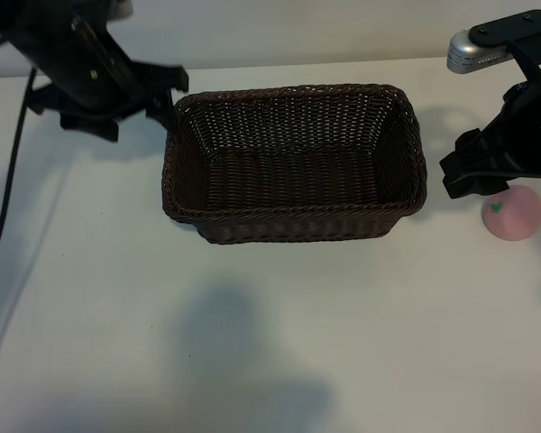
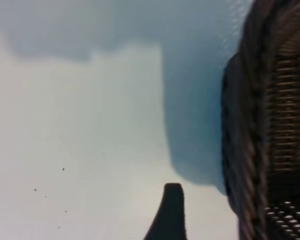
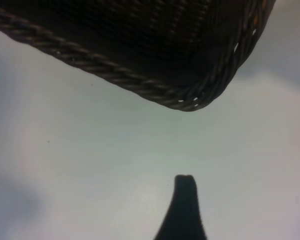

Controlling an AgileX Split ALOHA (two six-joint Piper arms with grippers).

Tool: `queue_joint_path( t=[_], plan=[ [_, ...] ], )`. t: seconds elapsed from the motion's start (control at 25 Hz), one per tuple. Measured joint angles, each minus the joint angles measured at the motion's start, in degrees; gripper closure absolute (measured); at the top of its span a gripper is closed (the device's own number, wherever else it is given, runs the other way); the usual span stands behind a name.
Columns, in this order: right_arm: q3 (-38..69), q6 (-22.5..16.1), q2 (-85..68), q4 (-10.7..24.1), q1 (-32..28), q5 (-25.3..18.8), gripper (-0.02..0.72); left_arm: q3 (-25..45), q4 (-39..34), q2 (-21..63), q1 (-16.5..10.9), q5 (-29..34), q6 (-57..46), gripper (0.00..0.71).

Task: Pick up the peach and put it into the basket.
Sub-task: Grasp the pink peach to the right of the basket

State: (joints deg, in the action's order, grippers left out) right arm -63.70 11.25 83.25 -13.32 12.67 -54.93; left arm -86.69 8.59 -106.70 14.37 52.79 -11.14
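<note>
The dark-brown woven basket stands empty at the back middle of the white table. The pale-pink peach, with a small green mark, lies on the table to the basket's right. My right gripper hovers between the basket's right end and the peach, its dark body overlapping the peach's upper left edge. It is open and holds nothing. Its wrist view shows one finger above bare table and the basket's corner, not the peach. My left gripper is open at the basket's back left corner, one finger beside the basket wall.
White tabletop stretches in front of the basket, crossed by soft shadows. A black cable runs down the far left. The table's back edge meets a pale wall just behind the basket.
</note>
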Motion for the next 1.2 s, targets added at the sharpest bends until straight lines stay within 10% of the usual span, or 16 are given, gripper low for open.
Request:
queue_joint_path(
  t=[0.4,0.96,1.2],
  plan=[
    [0.00,0.00,0.00,0.00,0.00,0.00,0.108,-6.57,-7.25,0.66,-0.90,11.05,0.32,0.051],
    [0.00,0.00,0.00,0.00,0.00,-0.17,0.108,-6.64,-8.11,12.17,-17.74,14.35,9.40,0.080],
    [0.00,0.00,0.00,0.00,0.00,-0.18,0.108,-6.40,-4.82,18.61,-19.07,14.40,14.54,0.097]
  ],
)
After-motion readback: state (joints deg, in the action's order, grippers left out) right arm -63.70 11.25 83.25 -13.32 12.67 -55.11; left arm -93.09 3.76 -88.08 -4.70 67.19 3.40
